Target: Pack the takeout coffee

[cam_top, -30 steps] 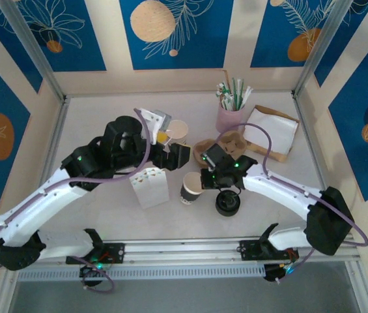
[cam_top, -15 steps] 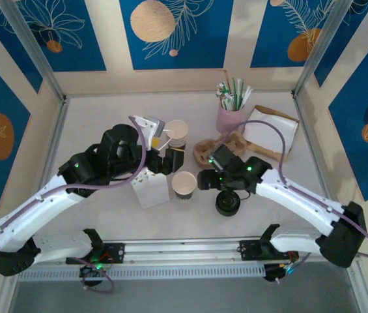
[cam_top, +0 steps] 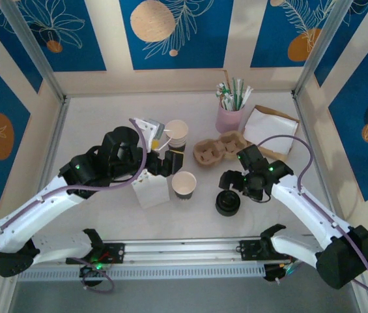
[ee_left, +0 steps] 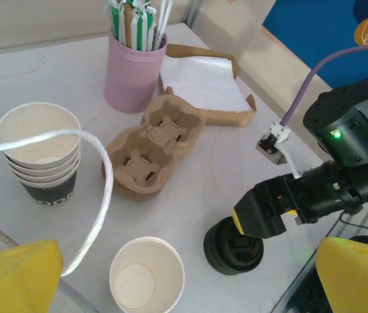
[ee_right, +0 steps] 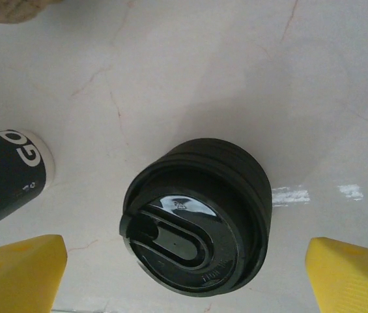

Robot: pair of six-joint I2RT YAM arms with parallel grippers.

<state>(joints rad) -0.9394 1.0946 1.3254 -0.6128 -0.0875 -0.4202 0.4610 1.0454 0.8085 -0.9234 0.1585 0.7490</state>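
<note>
A squat black round stack [cam_top: 228, 203] [ee_left: 233, 248] [ee_right: 197, 225] with a sip lid on top stands near the front of the table. Its sides are black and ridged like stacked lids, and I cannot tell whether a cup is under it. My right gripper [cam_top: 230, 185] [ee_right: 185, 277] hangs open just above it, one yellow fingertip on each side, touching nothing. A lidless white cup with a dark band [cam_top: 184, 184] [ee_left: 146, 282] [ee_right: 1, 176] stands to its left. My left gripper [cam_top: 164, 163] [ee_left: 187, 261] is open above that cup, and a white cord handle [ee_left: 99, 195] loops across its view.
A white printed paper bag [cam_top: 150, 187] stands left of the lidless cup. Behind are a stack of paper cups [cam_top: 176, 132] [ee_left: 38, 150], a pulp cup carrier [cam_top: 217, 149] [ee_left: 151, 153], a pink straw holder [cam_top: 230, 117] [ee_left: 133, 72] and a flat brown tray with a white napkin [cam_top: 271, 130] [ee_left: 203, 81].
My right gripper let go of the banded cup, left it standing, and drew back to the right over the black stack. The left arm dropped slightly toward the bag, then stayed put.
</note>
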